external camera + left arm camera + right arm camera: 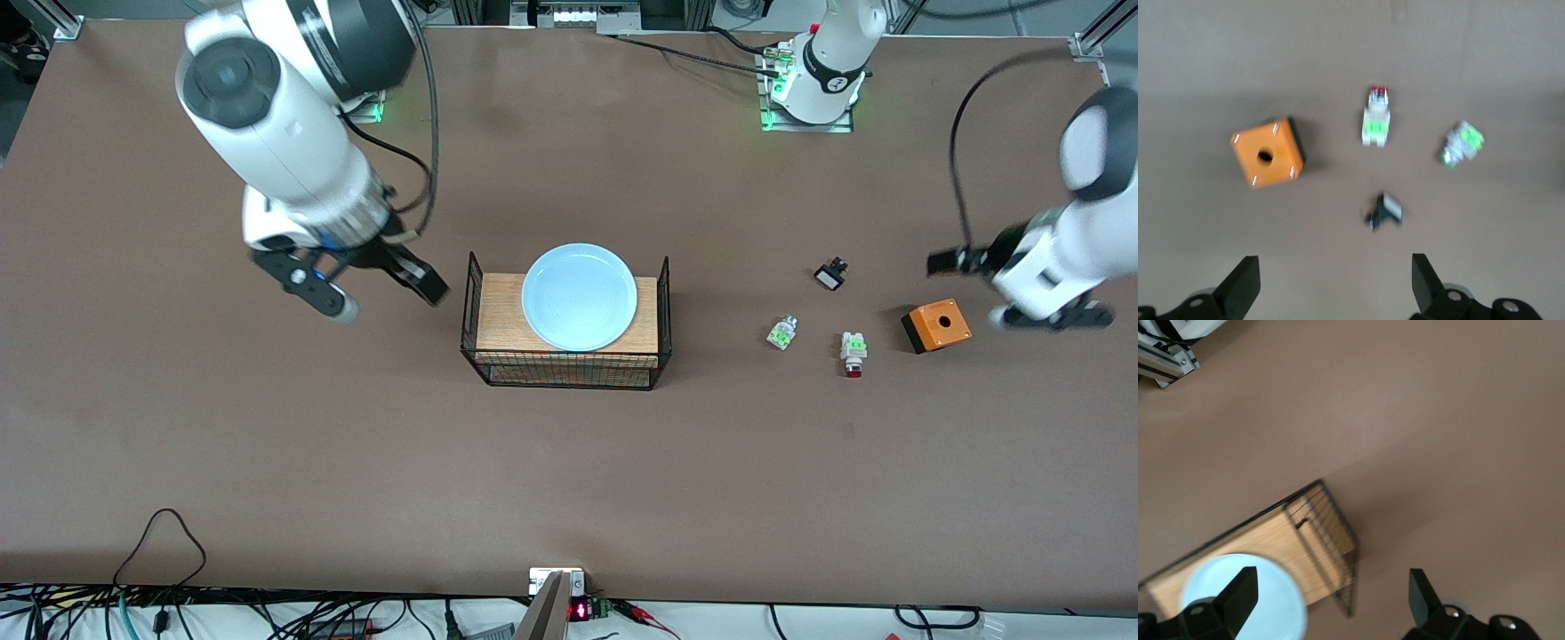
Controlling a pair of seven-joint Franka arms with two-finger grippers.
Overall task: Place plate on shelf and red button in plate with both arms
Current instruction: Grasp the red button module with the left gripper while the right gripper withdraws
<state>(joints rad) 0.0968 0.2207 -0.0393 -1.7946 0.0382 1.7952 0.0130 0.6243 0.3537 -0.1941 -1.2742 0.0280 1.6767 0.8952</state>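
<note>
While empty: both claws (pixel 1331 280) (pixel 1331 593) wide apart.

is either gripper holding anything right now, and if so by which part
Nothing is held. The left gripper hangs open over the table by the orange box; the right gripper hangs open beside the wire rack bearing the plate.

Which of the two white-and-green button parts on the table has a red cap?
The red button, lying between the orange box and the other white-green piece. Its dark red cap points toward the front camera; the other piece shows no red.
</note>
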